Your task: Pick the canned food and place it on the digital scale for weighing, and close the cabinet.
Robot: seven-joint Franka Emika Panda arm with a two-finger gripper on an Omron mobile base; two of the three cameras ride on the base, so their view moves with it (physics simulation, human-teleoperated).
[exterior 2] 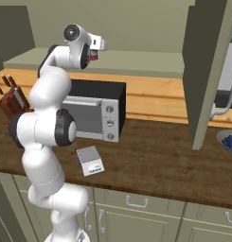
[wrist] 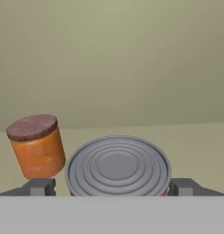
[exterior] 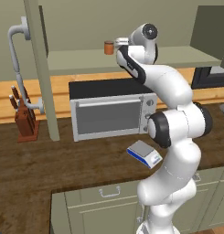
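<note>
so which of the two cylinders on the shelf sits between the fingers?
The canned food, ribbed grey lid, flanked by both fingertips. The orange-brown cylinder stands outside, off to one side.

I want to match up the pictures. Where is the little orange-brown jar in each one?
Left base view: the orange-brown jar stands on the cabinet shelf, top middle, left of the gripper.
Right base view: I cannot find it; the arm may cover it.
Hand view: lower left, beside the canned food.
Shared landmark: the shelf.

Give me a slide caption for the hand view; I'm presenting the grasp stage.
Hand straddling the canned food on the cabinet shelf, orange-brown cylinder beside it.
</note>
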